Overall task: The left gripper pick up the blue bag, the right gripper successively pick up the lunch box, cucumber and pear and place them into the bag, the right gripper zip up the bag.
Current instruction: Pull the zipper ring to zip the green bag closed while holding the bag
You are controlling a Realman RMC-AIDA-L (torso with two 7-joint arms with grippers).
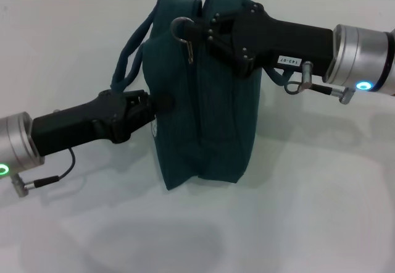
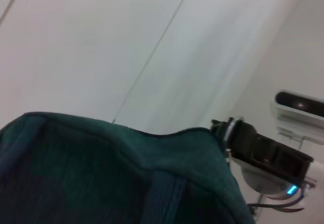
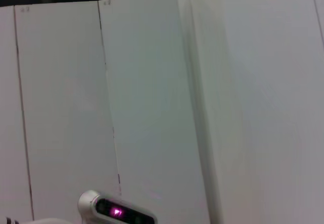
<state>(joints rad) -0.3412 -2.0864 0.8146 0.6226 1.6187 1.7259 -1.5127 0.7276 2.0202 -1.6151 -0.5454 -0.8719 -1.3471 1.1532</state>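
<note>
A plain white bench with a smooth matte top carries the work, and soft grey shadows lie on it in front of the bag. Behind, the wrist views show pale wall panels split by thin dark seams.

The blue bag hangs in the air over the middle of the bench, a boxy shape of dark teal woven fabric with a seam running down its near face. Its loop handles hang out on both sides. A metal ring zipper pull sits at the top edge.

The left claw reaches in from the left and presses against the bag's side beside a small white logo; it seems to pinch the fabric there.

The right claw comes in from the right at the bag's top, right at the zipper pull; whether it grips the ring cannot be told.
</note>
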